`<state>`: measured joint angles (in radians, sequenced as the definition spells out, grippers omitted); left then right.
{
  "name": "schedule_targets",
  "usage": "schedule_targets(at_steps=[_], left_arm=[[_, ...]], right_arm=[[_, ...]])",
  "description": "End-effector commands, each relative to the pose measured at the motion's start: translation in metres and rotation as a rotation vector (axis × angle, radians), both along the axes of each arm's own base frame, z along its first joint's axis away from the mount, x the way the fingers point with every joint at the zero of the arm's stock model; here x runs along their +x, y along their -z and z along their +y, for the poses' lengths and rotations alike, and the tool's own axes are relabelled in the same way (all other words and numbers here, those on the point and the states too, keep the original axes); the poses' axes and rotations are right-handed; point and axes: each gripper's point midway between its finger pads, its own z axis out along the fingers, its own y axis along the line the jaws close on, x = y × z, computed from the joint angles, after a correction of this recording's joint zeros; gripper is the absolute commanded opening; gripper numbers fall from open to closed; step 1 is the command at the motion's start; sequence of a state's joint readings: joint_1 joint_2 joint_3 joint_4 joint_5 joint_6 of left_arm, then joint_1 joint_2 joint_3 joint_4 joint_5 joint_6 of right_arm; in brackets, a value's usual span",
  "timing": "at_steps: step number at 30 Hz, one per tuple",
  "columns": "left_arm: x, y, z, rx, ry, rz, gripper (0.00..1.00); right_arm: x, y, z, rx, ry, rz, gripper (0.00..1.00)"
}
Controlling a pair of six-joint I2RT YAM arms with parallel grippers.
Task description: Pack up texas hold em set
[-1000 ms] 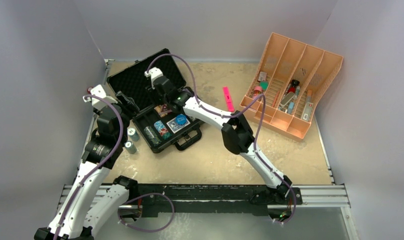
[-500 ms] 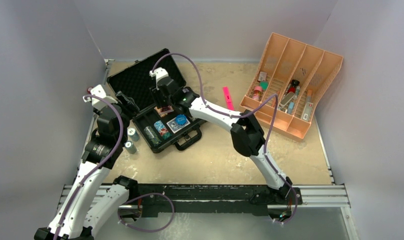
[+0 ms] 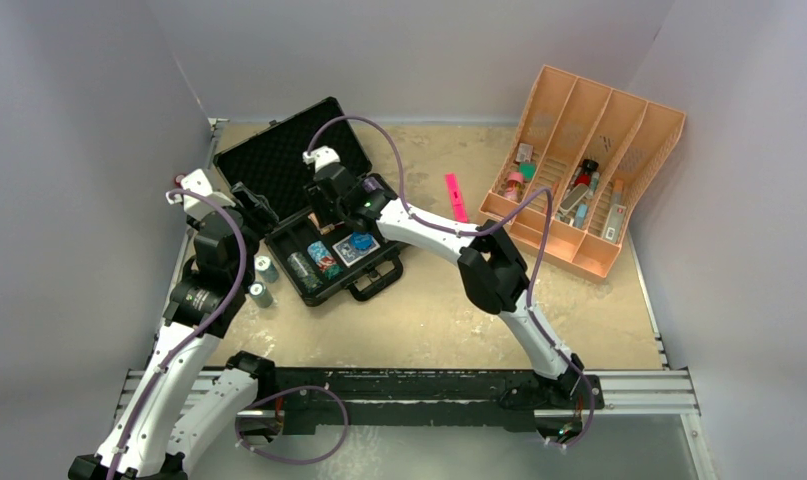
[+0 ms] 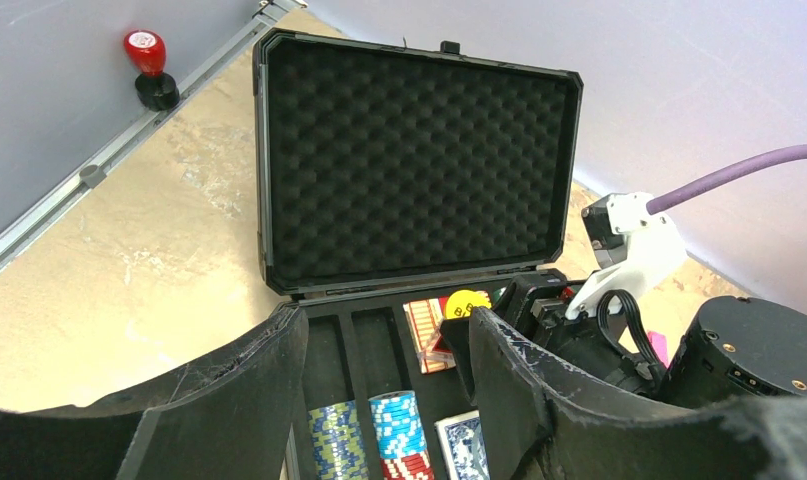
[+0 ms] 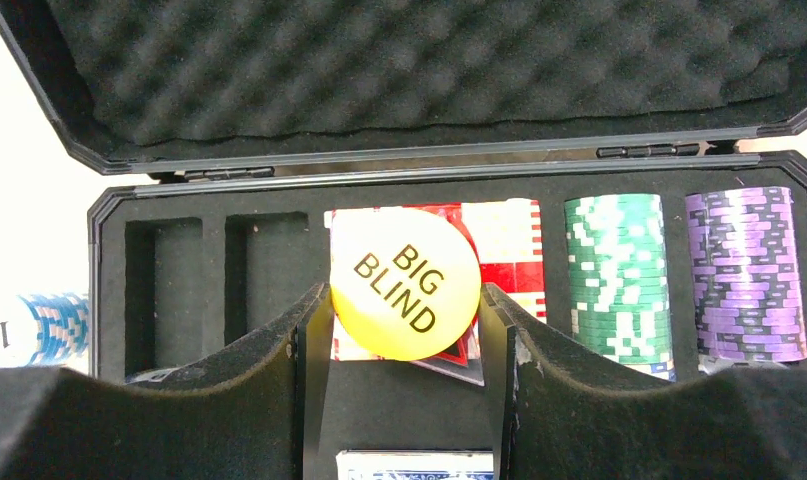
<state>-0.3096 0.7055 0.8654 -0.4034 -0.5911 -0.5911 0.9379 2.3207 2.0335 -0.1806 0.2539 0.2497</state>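
The black case (image 3: 279,160) lies open at the table's left, foam lid (image 4: 409,160) raised. My right gripper (image 5: 404,300) is shut on a yellow "BIG BLIND" disc (image 5: 404,282), held just above the red card deck (image 5: 504,240) in the case's middle slot. Green (image 5: 617,265) and purple (image 5: 744,270) chip stacks fill slots on one side; two slots (image 5: 209,270) on the other side are bare. A blue deck (image 3: 359,243) lies nearer the handle. My left gripper (image 4: 384,320) hangs open over the case's left end, above blue-green (image 4: 334,440) and blue-red (image 4: 399,420) chip stacks.
Two chip stacks (image 3: 263,280) stand on the table left of the case. A pink marker (image 3: 455,197) lies right of the case. The orange divided tray (image 3: 589,160) with small items sits at the back right. A red knob (image 4: 146,60) stands by the left rail.
My right gripper has come across from over the lid to above the red deck, carrying the yellow disc. The left arm has not moved.
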Motion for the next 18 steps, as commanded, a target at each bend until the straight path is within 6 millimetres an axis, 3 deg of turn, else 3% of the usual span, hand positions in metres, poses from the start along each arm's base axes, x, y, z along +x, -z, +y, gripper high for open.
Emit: schedule_targets(at_steps=[1, 9, 18], left_arm=[[0.003, -0.011, 0.002, -0.018, -0.015, -0.05, 0.59], [0.003, -0.011, 0.002, -0.019, -0.016, -0.049, 0.6], [0.003, -0.011, 0.002, -0.02, -0.015, -0.049, 0.6]], right_arm=[[0.001, -0.009, 0.0, 0.017, 0.026, -0.014, 0.54], [-0.002, -0.006, 0.002, 0.023, 0.018, 0.003, 0.57], [-0.009, 0.016, 0.003, -0.007, -0.007, 0.056, 0.58]])
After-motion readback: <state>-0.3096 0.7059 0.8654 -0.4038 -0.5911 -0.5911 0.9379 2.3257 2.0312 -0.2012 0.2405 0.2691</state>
